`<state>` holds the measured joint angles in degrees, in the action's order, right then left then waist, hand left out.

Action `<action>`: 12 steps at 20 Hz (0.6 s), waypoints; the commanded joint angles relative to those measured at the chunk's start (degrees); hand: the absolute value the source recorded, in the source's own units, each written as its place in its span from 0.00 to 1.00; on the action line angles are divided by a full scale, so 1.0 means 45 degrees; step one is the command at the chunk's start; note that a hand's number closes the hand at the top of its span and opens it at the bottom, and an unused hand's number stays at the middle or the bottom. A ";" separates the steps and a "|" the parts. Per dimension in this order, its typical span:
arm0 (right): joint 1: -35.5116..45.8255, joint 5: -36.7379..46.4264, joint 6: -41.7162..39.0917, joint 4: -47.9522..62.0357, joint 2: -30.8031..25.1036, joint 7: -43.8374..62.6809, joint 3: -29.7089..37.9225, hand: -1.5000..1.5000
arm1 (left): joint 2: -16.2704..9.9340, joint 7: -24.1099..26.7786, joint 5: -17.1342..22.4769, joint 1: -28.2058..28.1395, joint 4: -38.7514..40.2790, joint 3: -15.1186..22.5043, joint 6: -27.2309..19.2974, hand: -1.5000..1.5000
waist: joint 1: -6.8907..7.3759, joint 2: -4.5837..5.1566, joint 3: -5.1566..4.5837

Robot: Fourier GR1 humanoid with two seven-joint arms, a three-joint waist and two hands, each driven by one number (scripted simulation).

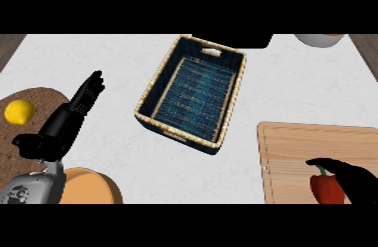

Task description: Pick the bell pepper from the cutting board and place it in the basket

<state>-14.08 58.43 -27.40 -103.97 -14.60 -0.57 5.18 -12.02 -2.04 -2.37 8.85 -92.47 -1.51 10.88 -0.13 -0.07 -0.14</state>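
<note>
A red bell pepper with a green stem lies on the wooden cutting board at the lower right. My right hand comes in from the bottom right corner, its fingers curled over and beside the pepper, touching it. A dark blue woven basket with a tan rim stands in the middle of the counter, nothing inside it. My left hand rests open at the left, fingers pointing up, away from the basket.
A yellow lemon sits on a round brown mat at the left edge. An orange bowl is at the bottom left. A white bowl and a dark object lie at the top.
</note>
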 commanded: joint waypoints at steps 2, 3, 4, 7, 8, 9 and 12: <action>-0.0518 0.0646 0.0777 0.0367 0.0365 -0.0380 -0.0679 1.00 | 0.0244 0.1299 -0.0418 -0.0989 0.0203 -0.0066 -0.0040 0.50 | 0.0008 0.0009 0.0031; -0.0423 0.0452 0.0667 0.0581 -0.0284 -0.0938 -0.0120 1.00 | -0.0221 -0.0212 0.0365 0.0730 0.0244 -0.0634 0.0451 0.50 | -0.0025 0.0012 0.0033; 0.0539 0.0368 -0.0227 0.0664 -0.0115 -0.0163 -0.0203 1.00 | -0.0150 -0.0860 0.0188 0.0546 -0.0232 -0.0380 0.0379 0.50 | 0.0018 0.0013 0.0033; -0.0471 0.0815 0.1499 0.1182 -0.1019 -0.2198 -0.0093 1.00 | 0.0309 0.0234 -0.0175 0.0932 0.1166 -0.0318 0.0021 0.50 | -0.0065 0.0021 0.0034; -0.0435 0.1616 0.1848 0.1177 -0.0564 -0.1694 -0.0935 1.00 | -0.0390 -0.0088 0.0460 -0.0166 -0.0170 -0.0687 0.0809 0.50 | 0.0048 0.0003 0.0035; 0.0384 0.1207 0.0471 0.0111 -0.1178 -0.1332 -0.0434 1.00 | 0.0026 0.0076 -0.0091 -0.0155 -0.0178 -0.0303 0.0308 0.50 | 0.0038 0.0004 0.0030; -0.0219 0.3217 0.1438 -0.1097 0.1607 0.1001 -0.3487 1.00 | -0.0274 0.0928 0.0196 0.0067 0.1011 -0.0694 0.0774 0.50 | -0.0015 0.0021 0.0009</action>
<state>-14.33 66.31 -22.74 -104.31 -15.59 -4.02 -0.66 -12.09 -0.66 -2.29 8.94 -91.04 -3.29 12.74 -0.19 -0.34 -0.82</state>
